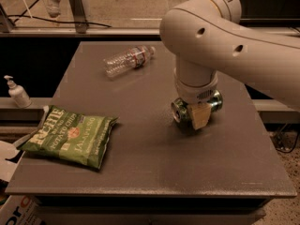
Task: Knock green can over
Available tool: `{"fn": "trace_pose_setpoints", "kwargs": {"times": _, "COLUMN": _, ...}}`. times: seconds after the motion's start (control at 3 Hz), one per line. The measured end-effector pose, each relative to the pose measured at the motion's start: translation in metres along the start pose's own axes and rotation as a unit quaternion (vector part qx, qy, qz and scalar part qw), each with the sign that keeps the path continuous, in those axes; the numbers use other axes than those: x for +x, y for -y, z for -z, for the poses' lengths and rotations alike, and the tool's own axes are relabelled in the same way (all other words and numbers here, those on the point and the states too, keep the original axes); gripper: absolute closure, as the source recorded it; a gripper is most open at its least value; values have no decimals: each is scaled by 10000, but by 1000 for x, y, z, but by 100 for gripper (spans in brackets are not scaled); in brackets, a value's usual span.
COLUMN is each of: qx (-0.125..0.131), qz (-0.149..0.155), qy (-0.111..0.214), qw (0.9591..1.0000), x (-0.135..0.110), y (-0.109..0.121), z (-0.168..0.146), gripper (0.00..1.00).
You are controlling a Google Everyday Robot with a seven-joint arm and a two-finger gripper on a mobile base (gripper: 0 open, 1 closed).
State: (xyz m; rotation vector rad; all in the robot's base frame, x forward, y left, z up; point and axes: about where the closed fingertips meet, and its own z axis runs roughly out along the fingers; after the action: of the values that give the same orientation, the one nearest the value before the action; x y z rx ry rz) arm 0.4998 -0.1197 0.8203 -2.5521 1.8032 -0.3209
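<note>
The green can [179, 111] lies on its side at the middle right of the table [140, 163], its silver top facing left. My gripper [194, 115] comes down on it from above and is opening around the green can, with one beige finger pad [200, 116] across the can's front. The can is low, at or just above the tabletop. The far finger is hidden behind the can and the wrist.
A green potato chip bag [70, 136] lies flat at the front left. A clear plastic bottle [127, 60] lies on its side at the back. A white pump bottle [18, 93] stands off the table's left edge. My large white arm [234, 46] overhangs the right side.
</note>
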Motion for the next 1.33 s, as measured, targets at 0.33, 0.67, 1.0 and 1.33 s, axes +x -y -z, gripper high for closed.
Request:
{"fn": "trace_pose_setpoints", "kwargs": {"times": 0.33, "qx": -72, "qz": 28, "qy": -201, "qw": 9998, "x": 5, "y": 0, "z": 0, "gripper": 35}}
{"fn": "trace_pose_setpoints", "kwargs": {"times": 0.67, "qx": -154, "qz": 49, "qy": -227, "qw": 9996, "x": 8, "y": 1, "z": 1, "gripper": 12}}
{"fn": "trace_pose_setpoints", "kwargs": {"times": 1.0, "qx": -254, "qz": 71, "qy": -184, "qw": 9995, "x": 8, "y": -1, "z": 0, "gripper": 0}}
{"fn": "trace_pose_setpoints", "kwargs": {"times": 1.33, "qx": -273, "qz": 82, "qy": -174, "qw": 9994, "x": 8, "y": -1, "z": -1, "gripper": 0}}
